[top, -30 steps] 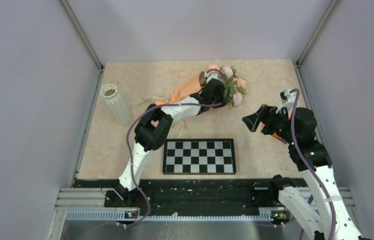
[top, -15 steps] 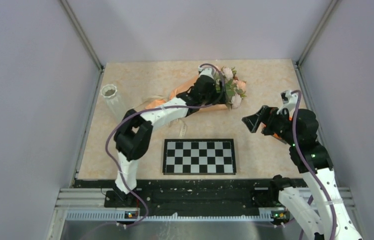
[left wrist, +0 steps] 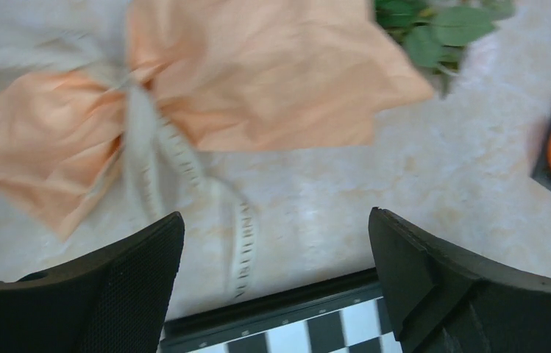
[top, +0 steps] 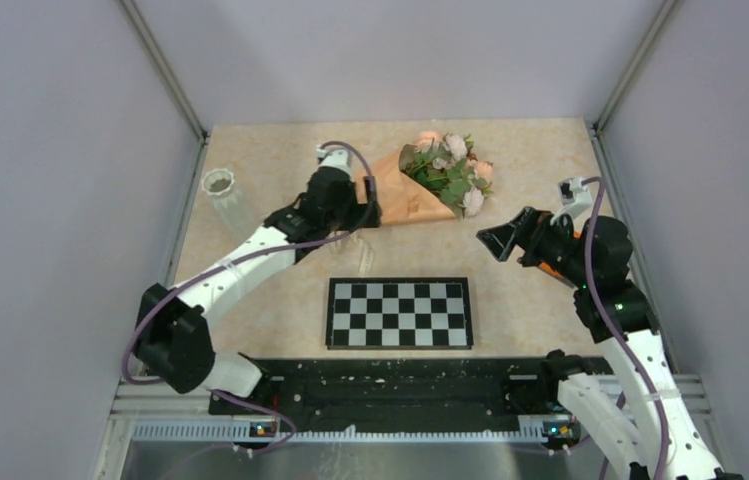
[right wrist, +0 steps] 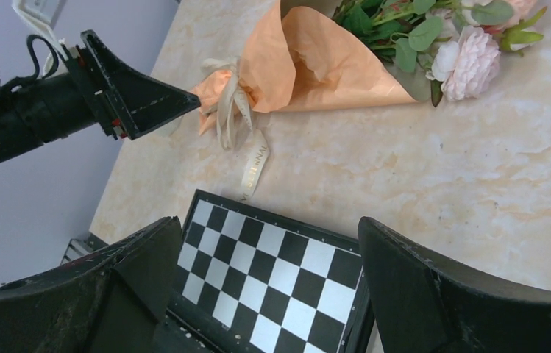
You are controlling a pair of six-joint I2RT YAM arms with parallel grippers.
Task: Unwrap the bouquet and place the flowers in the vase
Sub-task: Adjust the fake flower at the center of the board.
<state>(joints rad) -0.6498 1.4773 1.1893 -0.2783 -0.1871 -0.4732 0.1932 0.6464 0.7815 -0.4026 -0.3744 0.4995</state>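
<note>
Checkerboard mat [top: 398, 312]: lower centre of the counter [top: 510, 300]. Right hand [top: 498, 240]: right of centre, fingers apart, empty. Left hand [top: 362, 208]: fingers apart, empty, over the tied neck of the bouquet [top: 418, 190], which lies wrapped at upper centre, blooms to the right. Vase [top: 231, 207]: upright at upper left, well apart. Recommendation: pinch a loose tail of the ribbon [right wrist: 253, 163], not the paper, and pull away from the knot while the right hand pins the cone.

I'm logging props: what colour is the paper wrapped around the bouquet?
Peach-orange paper, tied with cream ribbon; clearest in the right wrist view.
</note>
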